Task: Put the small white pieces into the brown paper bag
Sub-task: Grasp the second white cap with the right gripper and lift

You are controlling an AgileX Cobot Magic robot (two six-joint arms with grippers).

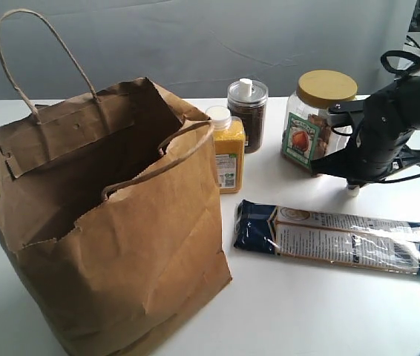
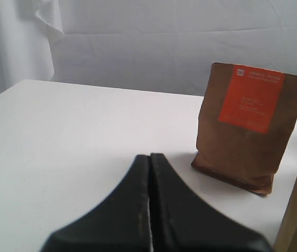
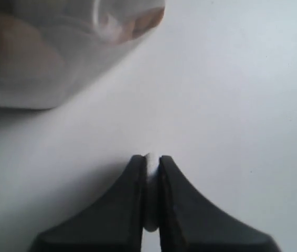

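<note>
My right tool (image 3: 150,173) is clamped on a small white piece (image 3: 150,164); I see the piece pinched between the two black jaws in the right wrist view, its white end poking out at the tips. In the exterior view that grip sits low over the counter (image 1: 306,311), at about 4 o'clock from the jar with the yellow lid (image 1: 317,122) and 12 o'clock of the blue packet (image 1: 340,237). I cannot tell whether the piece touches the counter. The brown paper bag (image 1: 113,245) stands open-mouthed well apart at 9 o'clock, with the yellow bottle (image 1: 228,152) just beside it. My left tool (image 2: 149,173) is closed tight with nothing between its jaws, and a brown pouch (image 2: 245,131) stands upright at its 2 to 3 o'clock.
</note>
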